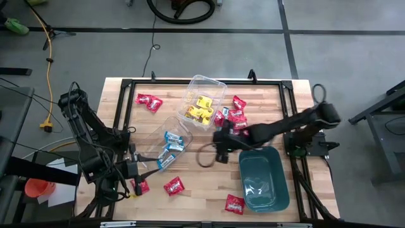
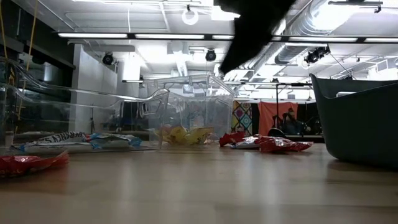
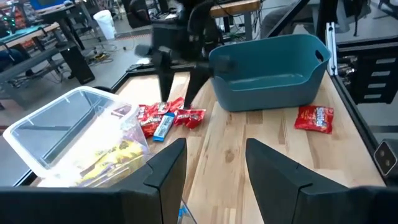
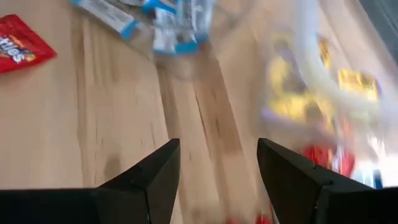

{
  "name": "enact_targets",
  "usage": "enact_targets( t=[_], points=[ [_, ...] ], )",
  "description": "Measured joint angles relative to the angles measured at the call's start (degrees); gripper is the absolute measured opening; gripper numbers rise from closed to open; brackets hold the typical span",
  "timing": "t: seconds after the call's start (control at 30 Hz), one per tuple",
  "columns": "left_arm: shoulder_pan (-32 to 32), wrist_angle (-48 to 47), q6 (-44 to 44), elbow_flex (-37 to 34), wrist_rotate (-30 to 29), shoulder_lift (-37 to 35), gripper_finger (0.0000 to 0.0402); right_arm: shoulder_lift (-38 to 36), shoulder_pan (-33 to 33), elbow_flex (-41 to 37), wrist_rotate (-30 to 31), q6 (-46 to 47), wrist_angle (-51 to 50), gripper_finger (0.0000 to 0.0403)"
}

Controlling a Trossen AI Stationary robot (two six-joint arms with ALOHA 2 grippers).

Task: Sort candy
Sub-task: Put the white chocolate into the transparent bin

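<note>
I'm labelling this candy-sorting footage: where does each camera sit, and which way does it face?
High view: overhead, straight down on the table; both arms show, right pincer open.
Low view: table height, level toward the room; an arm hangs from above.
Left wrist view: past the open left pincer toward the teal bin; the other arm shows.
Right wrist view: down at the wood between its fingers.
Shared: the tub of yellow candy in high and low views.
</note>
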Motion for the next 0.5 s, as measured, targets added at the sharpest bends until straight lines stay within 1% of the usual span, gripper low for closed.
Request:
enact_targets(
  t=[0.07, 0.13, 0.2, 0.27, 0.37, 0.43, 0.5],
  points=[
    [0.01, 0.14, 0.01, -0.02, -0.07, 0.21, 0.0154, -4.21, 0.86, -5.85, 1.61, 4.55, 0.89, 0.0209],
    [0.07, 0.19, 0.02, 0.0, -0.41, 0.21, 0.0154, -7.38, 0.99, -10.84, 1.93, 9.24, 1.14, 0.0209],
    [0.41, 0.27, 0.06, -0.02, -0.67, 0.21, 0.0154, -9.6, -0.21, -13.76, 1.8, 12.68, 0.93, 0.0209],
    [0.64, 0.27, 0.54, 0.0, -1.58, 0.21, 0.0154, -10.47, -2.29, -14.94, 1.34, 14.52, 0.59, 0.0209],
    [1.47, 0.3, 0.63, 0.0, -1.98, 0.21, 0.0154, -9.9, -6.67, -14.49, -3.28, 13.87, 0.73, 0.0209],
    [2.09, 0.31, 0.99, -0.02, -1.97, 0.21, 0.0154, -8.24, -9.27, -13.34, -6.81, 10.52, 2.03, 0.0209],
    [2.46, 0.34, 1.49, 0.0, -1.8, 0.21, 0.0154, -6.24, -11.13, -12.82, -8.91, 6.82, 2.49, 0.0209]
  ],
)
